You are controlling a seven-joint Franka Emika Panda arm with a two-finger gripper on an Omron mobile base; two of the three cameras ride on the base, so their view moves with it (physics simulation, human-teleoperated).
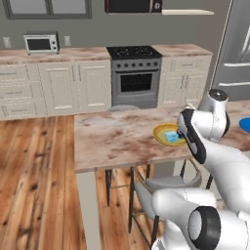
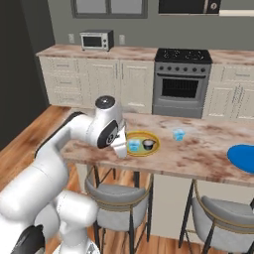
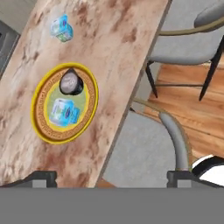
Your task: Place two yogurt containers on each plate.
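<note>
- Yellow-rimmed plate (image 1: 168, 134) sits near the front edge of the marble worktop (image 1: 117, 139) in the left base view, with a pale-blue cup (image 1: 171, 137) on its greenish centre. The blue plate (image 1: 245, 124) shows as a sliver at the worktop's right end. The white arm crosses in front of the yellow plate's right side, elbow raised high and wrist turned over the front edge.
- Marble again in the right base view: the yellow plate (image 2: 142, 143) carries two yogurt containers, a pale-blue one (image 2: 134, 145) and the dark cup (image 2: 148, 144) just beside it. That plate looks done. A loose pale-blue cup (image 2: 178, 134) stands further along the worktop, between the two plates and nearer the back edge. The blue plate (image 2: 242, 158) lies bare at the right end, near the front edge. The forearm slants down and the hand hangs at the front edge, just beside the yellow plate.
- Judging from this, the loose cup comes next. A clean job means lifting clear of the yellow plate's rim, centring over the small cup, and descending straight so neither fingertip tips it.
- Grey chair seats and wood floor fill the right half of the hand view, which looks straight down. The gripper (image 3: 111, 177) hovers past the front edge with jaws spread wide, holding nothing. The yellow plate (image 3: 89, 94) and its two cups lie left; the loose cup (image 3: 61, 28) is toward the upper left.
</note>
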